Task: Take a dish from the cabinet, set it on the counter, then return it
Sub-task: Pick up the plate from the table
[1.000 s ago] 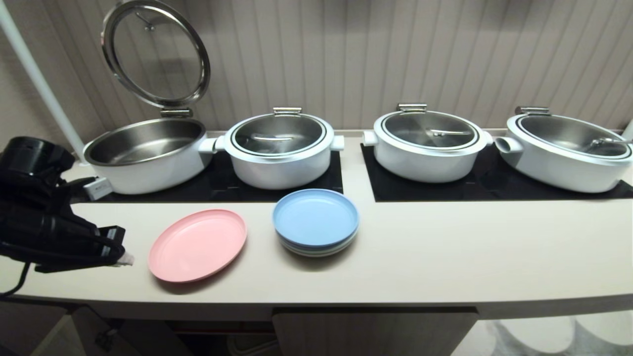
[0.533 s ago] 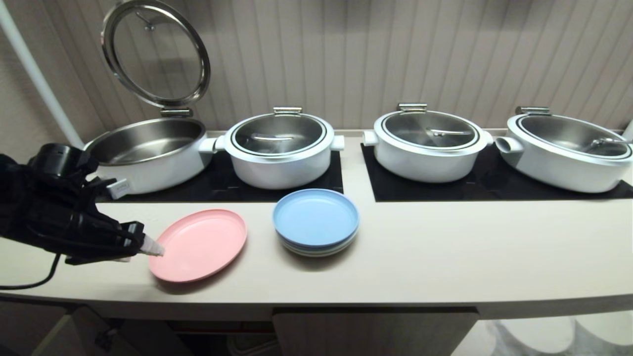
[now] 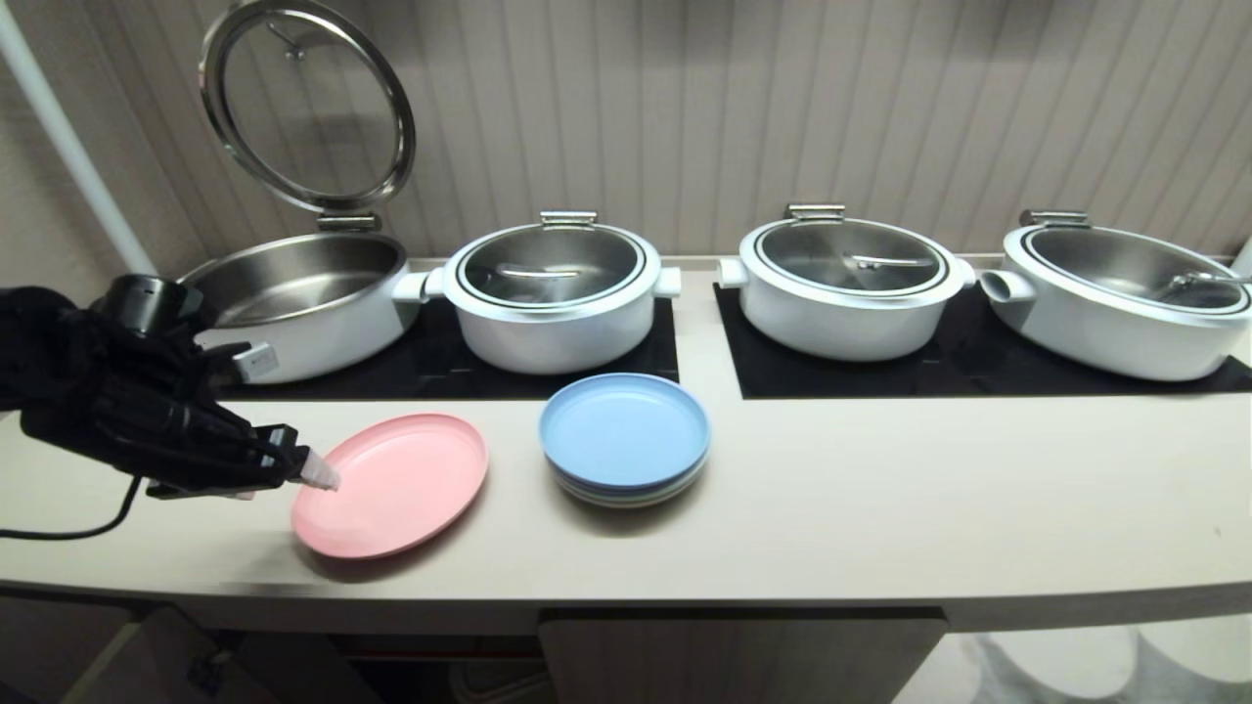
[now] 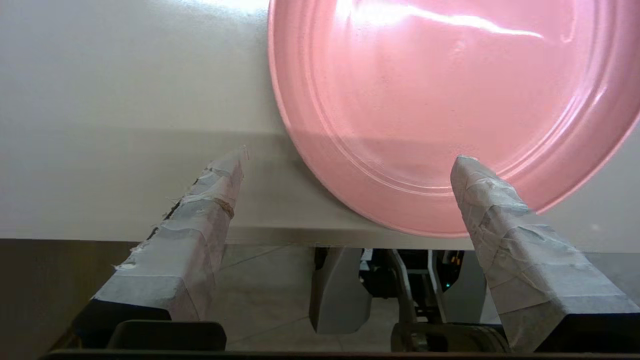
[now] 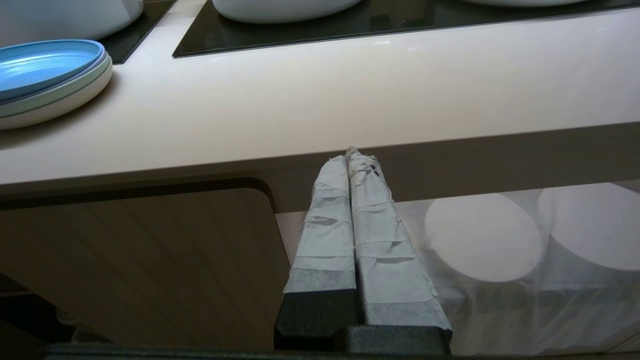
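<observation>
The plate lies flat on the bench at the lower left of the head view, close to the front edge. The left gripper is at its left rim with the fingers spread wide: in the wrist view one taped finger is above the plate's surface and the other is off the plate beside it, and nothing is pinched. The risk I see is that the rim is low and the plate sits near the edge, so if the fingers close without one going under the rim, they may push the plate sideways or tip it over the front. The right gripper waits below the bench edge, fingers pressed together, before a cabinet door. Further in, at the centre, stands the stack of plates, blue on top. At the back, the open pot at upper left is empty; the three lidded pots have clear glass lids.
</observation>
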You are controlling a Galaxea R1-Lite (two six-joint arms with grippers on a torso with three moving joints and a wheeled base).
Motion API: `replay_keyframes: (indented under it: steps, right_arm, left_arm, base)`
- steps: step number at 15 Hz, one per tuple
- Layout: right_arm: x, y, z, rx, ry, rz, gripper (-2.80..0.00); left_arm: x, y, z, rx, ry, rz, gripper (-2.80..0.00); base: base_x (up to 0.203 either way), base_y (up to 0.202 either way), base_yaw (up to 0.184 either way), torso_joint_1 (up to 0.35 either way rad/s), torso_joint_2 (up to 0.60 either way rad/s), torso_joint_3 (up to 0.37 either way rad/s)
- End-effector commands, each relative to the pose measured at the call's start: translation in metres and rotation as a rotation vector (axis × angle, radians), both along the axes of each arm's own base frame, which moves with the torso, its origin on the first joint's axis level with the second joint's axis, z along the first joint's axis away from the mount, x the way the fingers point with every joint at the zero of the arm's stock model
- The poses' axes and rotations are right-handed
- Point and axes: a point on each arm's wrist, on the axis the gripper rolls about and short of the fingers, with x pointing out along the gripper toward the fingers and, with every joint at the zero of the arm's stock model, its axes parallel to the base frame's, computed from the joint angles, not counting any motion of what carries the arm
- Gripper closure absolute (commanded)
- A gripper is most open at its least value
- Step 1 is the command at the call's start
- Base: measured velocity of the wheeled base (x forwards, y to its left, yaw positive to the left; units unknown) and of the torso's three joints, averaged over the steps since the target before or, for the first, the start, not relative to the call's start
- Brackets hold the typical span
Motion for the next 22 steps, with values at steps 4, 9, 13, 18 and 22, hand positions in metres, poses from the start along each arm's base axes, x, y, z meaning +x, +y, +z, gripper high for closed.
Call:
replay_keyframes:
  steps: [4,9,13,18,22]
  right_arm:
    - [0.000,0.000,0.000,0.000,0.000,0.000,0.00]
    - [0.000,0.000,0.000,0.000,0.000,0.000,0.00]
    - [0.000,0.000,0.000,0.000,0.000,0.000,0.00]
    - [0.000,0.000,0.000,0.000,0.000,0.000,0.00]
    - [0.000,0.000,0.000,0.000,0.000,0.000,0.00]
  left_arm:
    - [0.011,0.009,-0.012,0.017,0.033,0.030,-2.80]
    - [0.024,0.015,-0.022,0.048,0.057,0.058,-2.80]
    - [0.037,0.017,-0.028,0.043,0.061,0.065,-2.80]
    - [0.049,0.019,-0.040,0.040,0.064,0.074,-2.80]
    - [0.053,0.020,-0.047,0.054,0.082,0.084,-2.80]
  base:
    - [0.000,0.000,0.000,0.000,0.00,0.000]
    - [0.000,0.000,0.000,0.000,0.00,0.000]
    - [0.000,0.000,0.000,0.000,0.00,0.000]
    - [0.000,0.000,0.000,0.000,0.00,0.000]
    - [0.000,0.000,0.000,0.000,0.00,0.000]
